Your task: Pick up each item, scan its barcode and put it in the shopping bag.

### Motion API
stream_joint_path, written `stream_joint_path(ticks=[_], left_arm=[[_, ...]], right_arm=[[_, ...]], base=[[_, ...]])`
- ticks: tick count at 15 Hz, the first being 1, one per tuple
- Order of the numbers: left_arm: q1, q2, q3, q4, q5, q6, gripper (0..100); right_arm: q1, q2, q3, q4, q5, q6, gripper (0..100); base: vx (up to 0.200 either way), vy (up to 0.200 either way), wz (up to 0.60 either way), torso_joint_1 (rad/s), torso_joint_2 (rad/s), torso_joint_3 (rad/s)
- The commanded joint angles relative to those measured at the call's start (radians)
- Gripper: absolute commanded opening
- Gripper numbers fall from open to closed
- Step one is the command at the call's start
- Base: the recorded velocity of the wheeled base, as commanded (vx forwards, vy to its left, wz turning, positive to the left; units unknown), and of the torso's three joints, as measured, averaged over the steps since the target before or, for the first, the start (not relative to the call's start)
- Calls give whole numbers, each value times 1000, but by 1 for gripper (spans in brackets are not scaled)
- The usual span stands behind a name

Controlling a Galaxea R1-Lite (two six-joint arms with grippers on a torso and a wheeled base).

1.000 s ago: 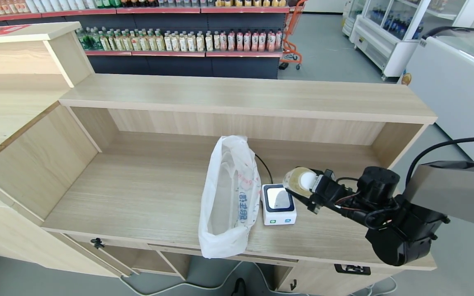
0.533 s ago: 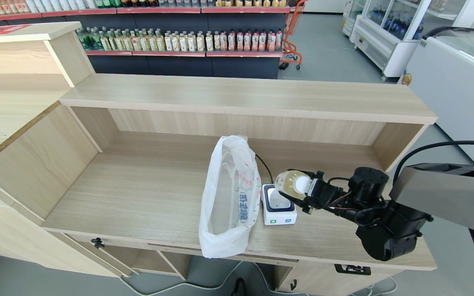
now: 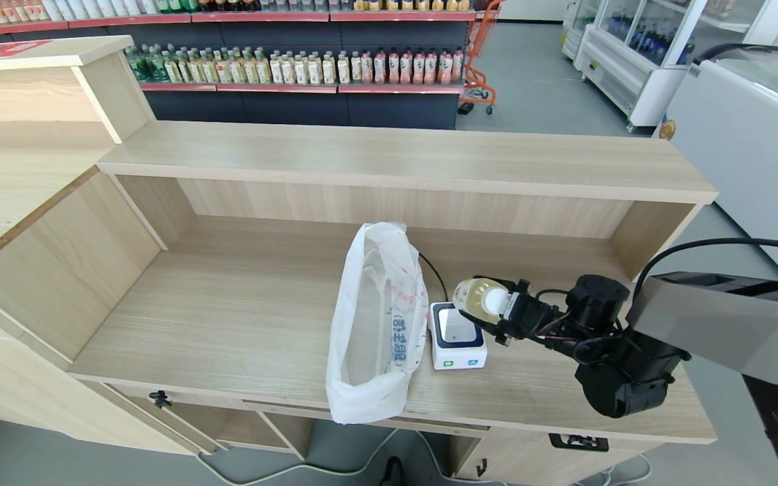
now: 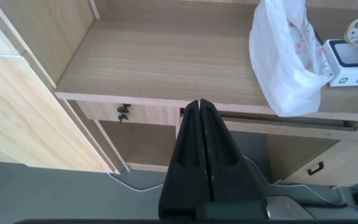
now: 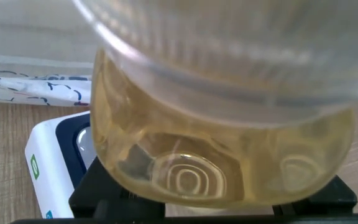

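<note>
**Bottle pinched over the scanner, bag just beside it**

The bottle (image 3: 469, 295) of amber drink is gripped at its capped end by the fingers of the right gripper (image 3: 490, 304). It is held on its side just above the far edge of the scanner (image 3: 457, 335), at about 1 o'clock of it. The shopping bag (image 3: 375, 324) is found just beside the scanner at 9 o'clock, its near end reaching the front edge of the counter (image 3: 227, 317) at 6 o'clock. The widest stretch of wood is laid out at 9 o'clock of the bag and bounded by a side wall. A back wall and an overhanging ledge (image 3: 402, 158) are set at 12 o'clock. The left gripper (image 4: 199, 134) is seen low before the front edge, fingers pressed together. Beyond, drink shelves (image 3: 294, 67) are lined up at 12 o'clock and freezers (image 3: 754, 115) at 2.
</note>
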Motion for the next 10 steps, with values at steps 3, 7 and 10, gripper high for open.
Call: stream_joint_path(ticks=[3,7,10], left_arm=[[0,0,0,0,0,0,0],[0,0,0,-1,0,0,0],[0,0,0,0,0,0,0]], right_arm=[[0,48,-39,0,13,4,0],[3,63,-59,0,27,8,0],[6,48,-57,0,27,28,0]], base=[[0,0,0,0,0,0],[0,0,0,0,0,0],[0,0,0,0,0,0]])
